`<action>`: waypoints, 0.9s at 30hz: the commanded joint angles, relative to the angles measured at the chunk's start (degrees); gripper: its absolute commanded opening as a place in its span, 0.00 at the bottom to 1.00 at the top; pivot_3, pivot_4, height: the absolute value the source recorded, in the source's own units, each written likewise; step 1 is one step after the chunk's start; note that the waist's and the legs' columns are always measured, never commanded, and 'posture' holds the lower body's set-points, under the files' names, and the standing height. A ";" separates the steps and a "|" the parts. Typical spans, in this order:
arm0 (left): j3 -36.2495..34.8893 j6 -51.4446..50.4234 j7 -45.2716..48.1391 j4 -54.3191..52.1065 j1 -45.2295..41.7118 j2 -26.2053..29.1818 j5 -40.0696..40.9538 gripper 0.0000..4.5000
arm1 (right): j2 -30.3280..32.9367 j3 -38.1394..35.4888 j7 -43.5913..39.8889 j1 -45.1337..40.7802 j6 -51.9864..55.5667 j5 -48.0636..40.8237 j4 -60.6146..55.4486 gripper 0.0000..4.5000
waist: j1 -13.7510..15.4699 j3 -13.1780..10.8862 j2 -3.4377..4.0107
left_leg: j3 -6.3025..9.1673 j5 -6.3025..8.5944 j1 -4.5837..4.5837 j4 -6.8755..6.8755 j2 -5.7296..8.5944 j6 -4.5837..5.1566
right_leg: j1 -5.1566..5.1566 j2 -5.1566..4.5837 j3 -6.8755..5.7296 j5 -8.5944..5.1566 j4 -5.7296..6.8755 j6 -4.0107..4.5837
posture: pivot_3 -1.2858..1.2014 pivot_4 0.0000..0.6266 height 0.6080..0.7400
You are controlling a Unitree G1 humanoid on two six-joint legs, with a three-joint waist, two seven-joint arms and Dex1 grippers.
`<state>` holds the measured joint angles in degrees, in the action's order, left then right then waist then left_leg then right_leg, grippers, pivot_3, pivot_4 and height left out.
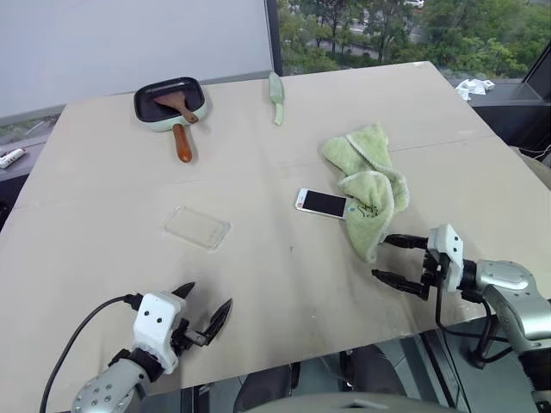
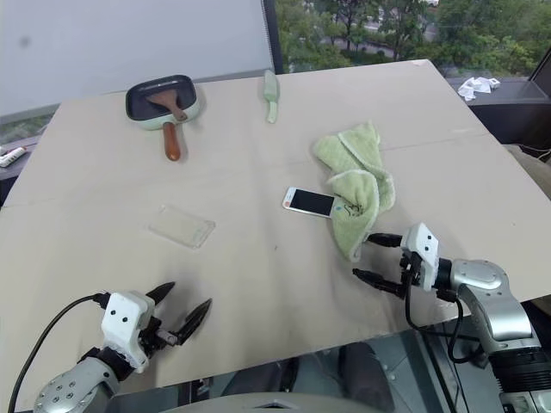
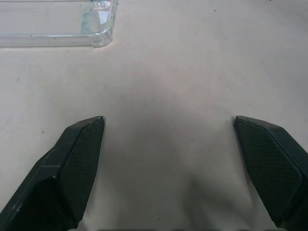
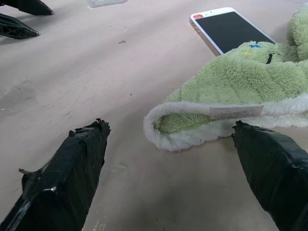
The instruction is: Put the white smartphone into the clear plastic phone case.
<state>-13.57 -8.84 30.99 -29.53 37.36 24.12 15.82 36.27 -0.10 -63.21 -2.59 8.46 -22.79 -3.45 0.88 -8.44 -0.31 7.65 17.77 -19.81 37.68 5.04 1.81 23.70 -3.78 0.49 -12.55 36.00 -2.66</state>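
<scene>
White at both ends, the smartphone (image 1: 321,203) lies flat beyond the right gripper (image 1: 398,259), one end against the green towel (image 1: 368,187) whose folded edge sits just ahead of those spread, empty jaws. Ahead of the left gripper (image 1: 207,311), also spread and empty, the clear phone case (image 1: 197,227) rests on the table (image 1: 258,146), well apart from the phone.

**A pale surface beside a window onto trees**

A broad beige surface (image 1: 284,284) takes up most of the room in sight, matte and lit evenly by daylight, with faint seams crossing it. Beyond its far edge on the left stands a plain grey-white wall panel (image 1: 129,43). A dark vertical frame post (image 1: 273,34) ends that panel, and to the right of the post a window (image 1: 405,30) looks onto green trees. Off the surface's far right corner lies a dark ledge (image 1: 508,95) with crumpled white paper (image 1: 474,86).
</scene>
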 commanded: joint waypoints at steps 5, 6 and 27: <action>-1.31 1.51 1.85 -1.16 -0.56 0.46 1.86 0.99 | 1.37 -2.46 -0.74 0.58 -2.33 -0.33 0.52 1.00 | 0.07 0.00 0.00 | 0.00 0.00 0.00 0.00 0.00 0.00 | 0.00 0.00 0.00 0.00 0.00 0.00 | 0.52 0.24 1.00; -1.36 1.56 2.19 -1.05 -0.63 0.52 2.02 0.99 | 1.37 -2.48 -0.72 0.74 -2.52 -0.35 0.56 1.00 | 0.04 0.00 0.00 | 0.00 0.00 0.00 0.00 0.00 0.00 | 0.00 -0.01 0.00 0.00 0.00 0.00 | 0.52 0.24 1.00; -2.44 1.86 6.70 -0.55 -4.27 2.76 6.07 0.99 | -0.21 -7.04 8.20 -1.51 -3.54 0.63 2.81 1.00 | -0.07 0.00 0.00 | -0.03 0.00 0.02 0.00 -0.01 0.00 | 0.00 0.01 0.04 0.00 0.00 0.00 | 0.52 0.24 1.00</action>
<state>-14.04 -7.40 36.60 -28.13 33.41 25.95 19.95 36.39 -4.22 -57.57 -2.16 5.04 -21.91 -0.46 0.81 -8.44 -0.30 7.61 17.77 -19.78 37.68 5.03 1.81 23.70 -3.77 0.54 -12.54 36.01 -2.66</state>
